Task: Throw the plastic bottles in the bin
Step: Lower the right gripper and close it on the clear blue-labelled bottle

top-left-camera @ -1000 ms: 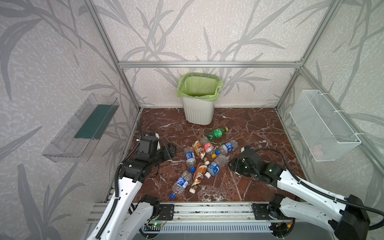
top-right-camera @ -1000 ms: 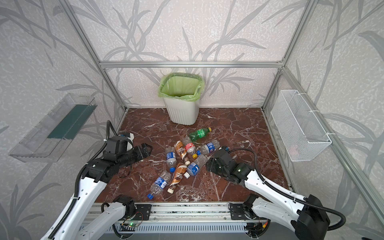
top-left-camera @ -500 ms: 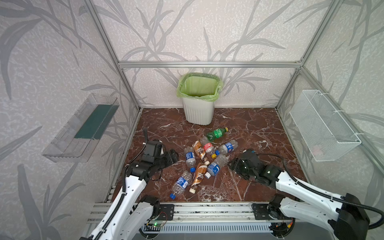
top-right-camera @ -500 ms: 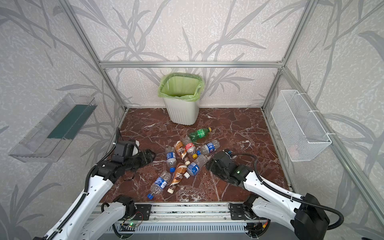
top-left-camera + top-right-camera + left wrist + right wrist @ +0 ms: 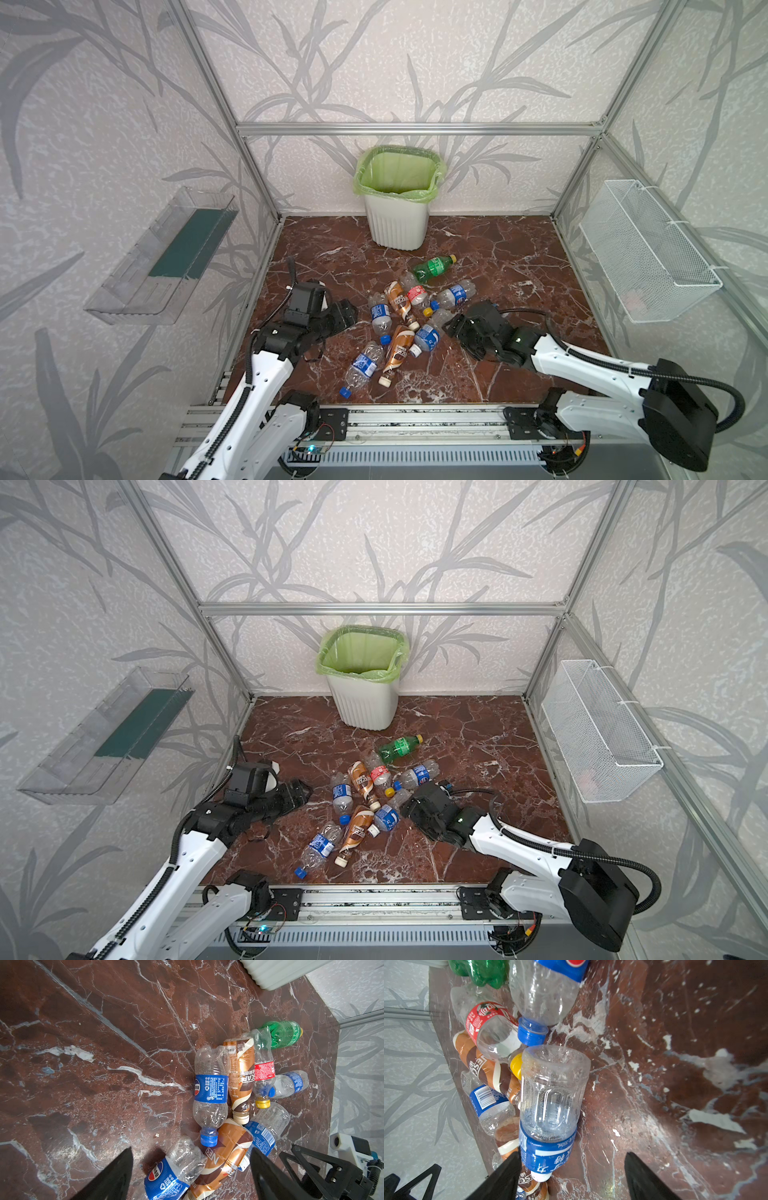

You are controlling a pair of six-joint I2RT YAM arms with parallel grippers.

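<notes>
The bottles (image 5: 424, 337) lie heaped on the floor (image 5: 478, 257), just in front of the bin (image 5: 397, 226). They look light, squashy, slippery — grab one round its label. The left claw (image 5: 191, 1148) and right claw (image 5: 572, 1153) are spread — holding nothing.

A clear tray (image 5: 124, 299) hangs on one wall, a white mesh basket (image 5: 640, 257) opposite, above a red-brown marble floor (image 5: 498, 257).

Glossy veined red-brown marble-look tabletop (image 5: 498, 257), clear crinkled plastic bottles (image 5: 380, 311) with shiny printed wraps, matt white ribbed plastic bin (image 5: 395, 226) lined with thin translucent green film bag (image 5: 395, 174), brushed metal frame bars (image 5: 415, 129), white-coated wire mesh basket (image 5: 644, 257).
</notes>
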